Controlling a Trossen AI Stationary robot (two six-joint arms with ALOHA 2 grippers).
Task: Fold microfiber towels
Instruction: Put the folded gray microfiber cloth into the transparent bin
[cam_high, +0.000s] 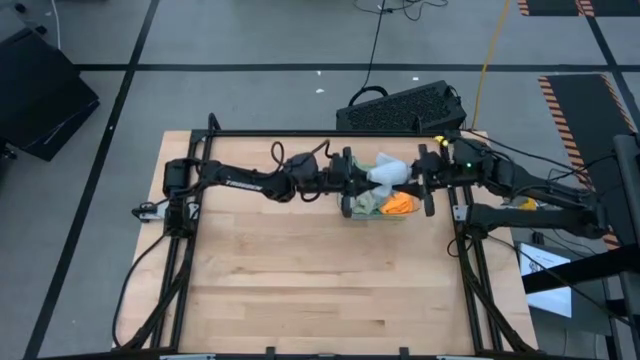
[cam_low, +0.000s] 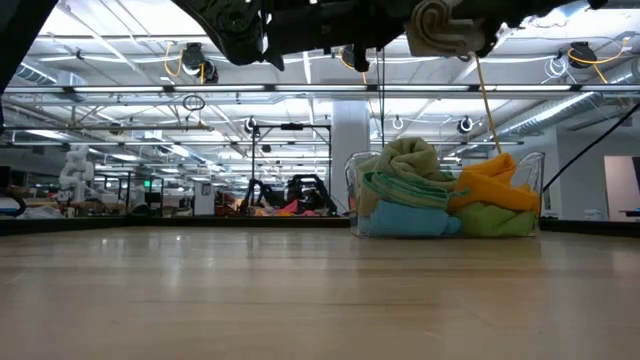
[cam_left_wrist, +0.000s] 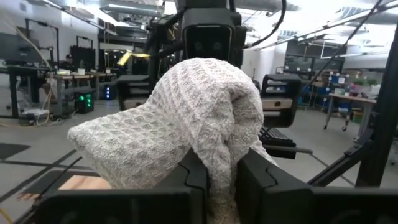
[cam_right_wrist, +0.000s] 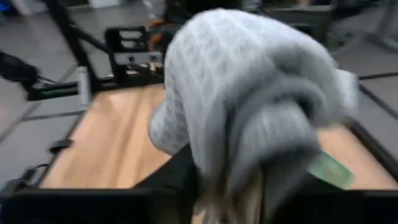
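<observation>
Grey towel (cam_left_wrist: 186, 118) — both end effectors gripping

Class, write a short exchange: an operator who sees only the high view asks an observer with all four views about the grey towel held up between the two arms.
Operator: Is the grey towel lifted off the pile?
Observer: Yes. The low view shows the grey towel hanging well above the clear tray.
Operator: Does the left gripper have it?
Observer: Yes. In the left wrist view the left gripper is shut on a fold of it. The low view also shows a blue towel at the tray's bottom.
</observation>
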